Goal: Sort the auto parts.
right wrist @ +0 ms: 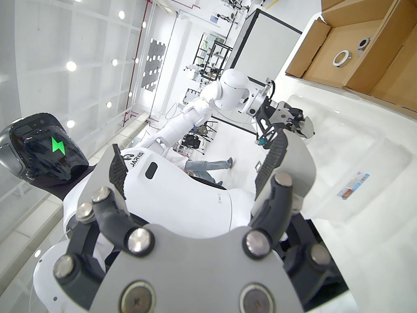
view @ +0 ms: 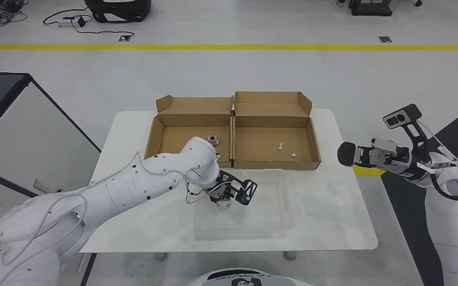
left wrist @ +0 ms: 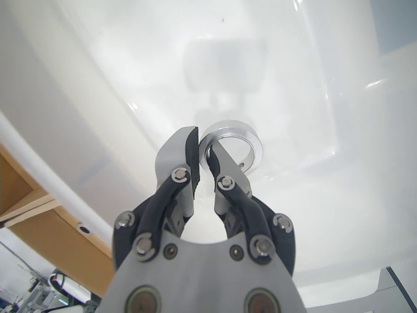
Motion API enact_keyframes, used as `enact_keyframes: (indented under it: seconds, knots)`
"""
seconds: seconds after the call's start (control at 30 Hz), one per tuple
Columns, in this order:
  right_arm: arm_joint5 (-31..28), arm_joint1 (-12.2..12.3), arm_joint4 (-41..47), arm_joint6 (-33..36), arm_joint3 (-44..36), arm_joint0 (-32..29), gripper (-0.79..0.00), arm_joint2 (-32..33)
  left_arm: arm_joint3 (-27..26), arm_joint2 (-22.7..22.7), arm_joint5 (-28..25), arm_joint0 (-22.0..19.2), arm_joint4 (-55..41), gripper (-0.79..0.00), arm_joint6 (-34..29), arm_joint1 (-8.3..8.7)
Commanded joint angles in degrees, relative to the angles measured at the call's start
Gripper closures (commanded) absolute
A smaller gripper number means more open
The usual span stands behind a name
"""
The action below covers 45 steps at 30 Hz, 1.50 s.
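Glossy white worktop with rounded corners carries two shallow brown cardboard boxes side by side at its far edge and a clear plastic tray toward its near edge. Over the tray's far left corner the left hand is clamped on a ring, a short, bright machined metal collar with a small hole in its wall. One ribbed black pad presses the ring's outside and the other sits inside it, so the wall is pinched between them and most of the ring juts beyond the fingertips. Whether it touches the tray I cannot tell. In the left box lie a second ring and a smaller metal part; in the right box, a small pale bolt. Beyond the worktop's right edge the right hand is spread wide, holding nothing.
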Motion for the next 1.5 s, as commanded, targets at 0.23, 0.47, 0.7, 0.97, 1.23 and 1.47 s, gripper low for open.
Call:
enact_keyframes:
  seconds: [0.23,0.47,0.7,0.97,1.23,1.47]
  knots:
    - [0.0,0.0,0.0,0.0,0.0,0.0,-0.785,0.0,-7.0,0.0,5.3,-6.4,-10.7,0.000,-5.3,0.13]
    - [0.0,0.0,0.0,0.0,0.0,0.0,-0.785,0.0,-9.7,0.0,6.4,-12.1,-16.9,0.000,-6.4,0.22]
    - [0.0,0.0,0.0,0.0,0.0,0.0,-0.785,0.0,-6.6,-2.7,4.4,-14.8,-14.9,0.000,-3.1,0.11]
    - [0.0,0.0,0.0,0.0,0.0,0.0,-0.785,0.0,-2.6,-7.5,1.8,-13.6,-8.5,0.000,5.0,1.25]
    - [0.0,0.0,0.0,0.0,0.0,0.0,-0.785,0.0,1.2,-12.4,2.5,-9.3,-9.2,0.000,16.4,2.33]
    - [0.0,0.0,0.0,0.0,0.0,0.0,-0.785,0.0,2.8,-15.8,0.0,-5.1,-10.5,0.000,24.3,3.22]
